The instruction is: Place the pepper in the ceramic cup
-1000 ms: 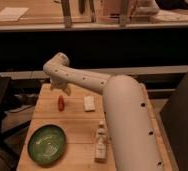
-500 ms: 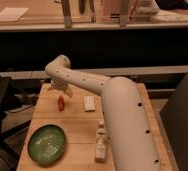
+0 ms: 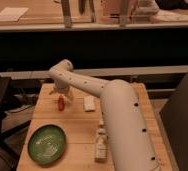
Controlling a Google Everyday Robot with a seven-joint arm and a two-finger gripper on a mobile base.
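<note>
The small red-orange pepper (image 3: pixel 61 103) lies on the wooden table (image 3: pixel 77 125) near its far left corner. My white arm reaches in from the lower right and bends down at the far left. There the gripper (image 3: pixel 63 94) hangs just above the pepper, open, with nothing in it. The ceramic cup is not in view.
A white rectangular block (image 3: pixel 89 103) lies just right of the pepper. A green plate (image 3: pixel 47 144) sits at the front left. A clear bottle with a white cap (image 3: pixel 101 142) lies close against my arm at the front. A dark shelf runs behind the table.
The arm's bend has shifted very slightly to the right. The pepper, block, plate and bottle stay where they were.
</note>
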